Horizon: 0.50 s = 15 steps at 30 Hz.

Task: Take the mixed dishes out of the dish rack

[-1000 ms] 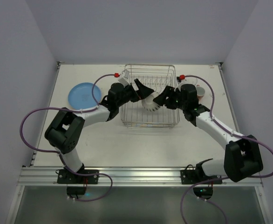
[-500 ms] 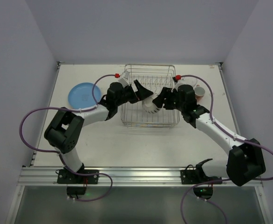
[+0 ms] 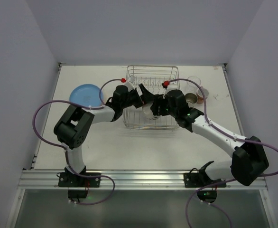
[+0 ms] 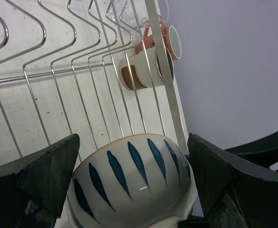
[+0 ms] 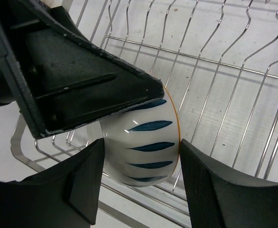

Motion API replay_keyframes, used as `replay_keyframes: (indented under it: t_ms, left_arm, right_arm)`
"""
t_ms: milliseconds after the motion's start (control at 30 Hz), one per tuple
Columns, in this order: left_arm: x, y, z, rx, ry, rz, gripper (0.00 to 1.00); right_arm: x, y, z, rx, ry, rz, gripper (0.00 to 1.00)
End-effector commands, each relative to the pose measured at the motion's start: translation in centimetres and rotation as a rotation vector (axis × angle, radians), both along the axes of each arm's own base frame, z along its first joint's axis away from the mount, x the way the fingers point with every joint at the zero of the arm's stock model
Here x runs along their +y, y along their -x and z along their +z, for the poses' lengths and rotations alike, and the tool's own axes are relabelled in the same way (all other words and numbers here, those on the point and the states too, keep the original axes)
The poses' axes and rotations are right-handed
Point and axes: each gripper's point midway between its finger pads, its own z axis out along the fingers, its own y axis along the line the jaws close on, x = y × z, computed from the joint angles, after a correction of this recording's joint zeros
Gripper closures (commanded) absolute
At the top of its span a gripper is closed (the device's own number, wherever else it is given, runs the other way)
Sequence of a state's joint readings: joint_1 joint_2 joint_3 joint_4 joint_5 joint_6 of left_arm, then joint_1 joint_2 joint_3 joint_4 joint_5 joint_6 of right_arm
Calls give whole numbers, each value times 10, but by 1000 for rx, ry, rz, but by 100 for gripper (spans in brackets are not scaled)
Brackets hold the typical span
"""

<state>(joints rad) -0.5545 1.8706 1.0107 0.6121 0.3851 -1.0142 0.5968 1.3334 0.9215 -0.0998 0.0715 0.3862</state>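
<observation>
The cream bowl point(image 5: 141, 142) with blue leaf marks was held low over the wire floor of the dish rack point(image 3: 151, 127), gripped across its width by the right jaws, while the left jaws were spread wide open astride it from the opposite side.

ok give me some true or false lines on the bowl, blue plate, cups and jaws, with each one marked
1. The white bowl with blue leaf strokes sits between the right gripper's jaws. True.
2. The round blue plate stands in the silver wire dish rack. False: it lies on the table, left of the rack.
3. One reddish-brown cup sits outside the rack, on its right. True.
4. The left gripper's jaws are shut with nothing between them. False: they stand wide open either side of the bowl.
</observation>
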Motion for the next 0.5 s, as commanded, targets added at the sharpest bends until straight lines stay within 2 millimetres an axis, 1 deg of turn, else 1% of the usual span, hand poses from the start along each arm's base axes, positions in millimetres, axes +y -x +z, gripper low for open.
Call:
replay_keyframes:
  t_ms: [0,33,67,100,133,167,233,267,300,333,400,433,467]
  left_arm:
    - [-14,-9,42,-65,104,-44,0]
    - [-14,-10,41,-60,106,-51,0]
    - [-15,-11,42,-55,114,-54,0]
    - [-17,-13,43,-55,118,-60,0]
    - [-19,-13,45,-55,124,-66,0]
    - [-19,-14,45,-51,127,-67,0]
    - [-20,-15,46,-53,129,-69,0]
    - [-20,-16,45,-51,127,-67,0]
    - [-19,-16,44,-49,123,-66,0]
    - [-18,-18,44,-49,120,-63,0]
    - [-15,-22,43,-47,119,-56,0]
    - [-13,-24,43,-47,117,-54,0]
    - [-11,-28,42,-39,114,-51,0]
  right_arm:
    - [8,-16,42,-173,33,-33,100]
    - [8,-16,41,-186,47,-42,100]
    - [13,-12,41,-202,63,-33,100]
    - [7,-13,39,-220,104,-53,100]
    - [7,-12,40,-229,118,-58,100]
    - [13,-11,44,-252,117,-51,100]
    - [12,-12,45,-282,164,-64,100]
    - [16,-9,45,-295,194,-52,100]
    - [13,-13,47,-309,233,-83,100]
    - [17,-10,46,-315,264,-79,100]
    - [12,-9,45,-327,362,-88,100]
    - [7,-10,45,-339,405,-122,100]
    - [9,-8,45,-352,441,-112,100]
